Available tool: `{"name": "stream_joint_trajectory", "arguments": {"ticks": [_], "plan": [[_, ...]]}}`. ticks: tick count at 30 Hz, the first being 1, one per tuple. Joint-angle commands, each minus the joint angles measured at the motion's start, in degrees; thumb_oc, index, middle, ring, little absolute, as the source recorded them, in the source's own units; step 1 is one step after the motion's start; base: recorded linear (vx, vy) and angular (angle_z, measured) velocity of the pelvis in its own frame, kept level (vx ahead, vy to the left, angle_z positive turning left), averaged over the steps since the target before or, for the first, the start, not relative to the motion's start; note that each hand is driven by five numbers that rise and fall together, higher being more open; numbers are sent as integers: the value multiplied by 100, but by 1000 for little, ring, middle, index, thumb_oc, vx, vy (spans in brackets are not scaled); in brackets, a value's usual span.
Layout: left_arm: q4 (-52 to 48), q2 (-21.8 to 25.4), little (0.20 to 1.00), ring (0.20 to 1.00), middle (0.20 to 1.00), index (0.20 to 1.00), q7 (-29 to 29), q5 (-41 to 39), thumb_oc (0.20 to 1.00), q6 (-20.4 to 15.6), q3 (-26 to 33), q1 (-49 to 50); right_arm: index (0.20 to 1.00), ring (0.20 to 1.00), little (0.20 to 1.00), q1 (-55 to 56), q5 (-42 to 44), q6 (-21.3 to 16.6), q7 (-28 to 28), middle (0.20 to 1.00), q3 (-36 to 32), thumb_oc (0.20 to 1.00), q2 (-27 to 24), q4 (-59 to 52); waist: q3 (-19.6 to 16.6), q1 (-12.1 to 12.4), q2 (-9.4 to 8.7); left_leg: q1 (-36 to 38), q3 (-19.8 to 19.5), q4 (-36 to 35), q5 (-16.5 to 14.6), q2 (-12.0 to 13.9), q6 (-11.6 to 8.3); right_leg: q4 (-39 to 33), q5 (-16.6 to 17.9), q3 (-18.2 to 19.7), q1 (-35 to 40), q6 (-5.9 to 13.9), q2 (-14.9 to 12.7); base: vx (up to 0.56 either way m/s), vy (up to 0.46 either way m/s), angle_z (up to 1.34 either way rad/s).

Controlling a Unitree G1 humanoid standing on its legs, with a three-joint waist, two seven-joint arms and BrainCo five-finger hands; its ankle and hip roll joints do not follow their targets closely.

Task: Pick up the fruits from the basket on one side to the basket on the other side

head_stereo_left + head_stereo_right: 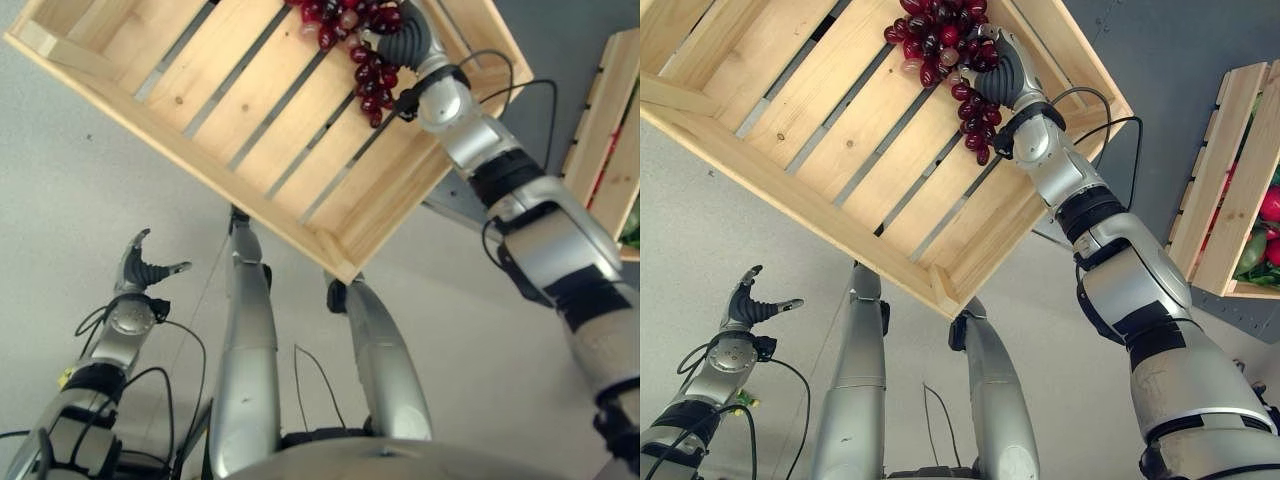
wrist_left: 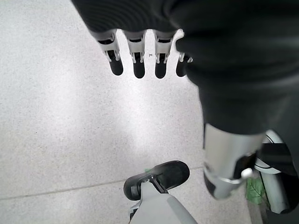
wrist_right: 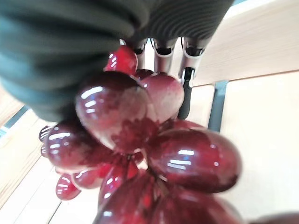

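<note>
Two hands showing, near one first: L hand (image 1: 140, 268) is hanging low over the grey floor (image 1: 80, 190), well apart from both crates, fingers spread and loose w/ thumb out to the side, holding nothing; L wrist view is showing its fingers (image 2: 135, 56) straight over bare floor. Further out, the big wooden slatted crate (image 1: 790, 190) is sitting tilted in view, its near corner pointing toward the robot, pale slats w/ dark gaps btwn them. R hand (image 1: 1005, 70) is reaching in over the crate's right wall, fingers curling round a bunch of dark red grapes (image 1: 940, 40); bunch is trailing down from the hand along the slats at the crate's far right part. Can't tell whether grapes are touching the slats or hanging just above. R wrist view is showing the grapes (image 3: 135, 126) pressing up close under the palm, fingers (image 3: 187, 70) wrapping past them, crate boards behind. At far right, a 2nd wooden crate (image 1: 1230, 190) is standing apart from the first, w/ red and green fruit (image 1: 1265, 225) lying inside by its edge.
</note>
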Motion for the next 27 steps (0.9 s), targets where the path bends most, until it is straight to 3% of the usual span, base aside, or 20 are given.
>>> {"name": "stream_joint_trajectory", "arguments": {"ticks": [1,9,14,15,18,22,27], "plan": [[-138,-105,1000,1000,1000,1000,110,-178,1000,-88,10,-220,200,200,200,-228,-2,178,257,200,459,200,320,369,259,149,136,-131,192,530,-376,-414,355,55,-413,33,601,498,-217,0,0,0],[-132,-164,1000,1000,1000,1000,97,-210,1000,-99,-20,-210,200,200,200,-202,113,141,243,200,400,200,302,354,259,158,140,-143,181,541,-374,-426,358,69,-416,41,589,499,-213,0,0,0],[-192,-128,1000,1000,1000,1000,53,-183,1000,-96,62,-243,200,200,200,66,901,-27,633,200,289,200,408,-179,259,140,119,-167,184,564,-372,-419,357,81,-406,57,555,491,-208,0,0,0],[-252,-81,1000,1000,1000,1000,11,-167,1000,-114,171,-213,200,200,200,183,1352,-110,956,200,375,200,473,-604,259,125,81,-163,188,553,-361,-402,343,76,-409,61,547,481,-199,0,0,0],[-285,-59,1000,1000,1000,1000,3,-176,1000,-128,228,-189,200,200,200,228,1617,-146,1060,200,401,200,480,-783,259,117,58,-162,191,561,-361,-398,336,78,-409,58,546,478,-199,0,0,0],[-519,-12,1000,1000,1000,1000,-168,-305,1000,-239,463,46,200,200,200,745,3840,-341,1996,200,503,200,198,-1837,259,97,-60,-128,208,588,-355,-378,299,106,-417,41,593,477,-197,-1,-8,3],[-622,32,1000,1000,1000,1000,-255,-275,1000,-283,492,83,200,200,200,1046,4449,-281,2434,200,686,200,-53,-2247,259,114,-67,-140,197,631,-358,-383,292,146,-428,20,589,477,-201,-3,-7,2]]}}
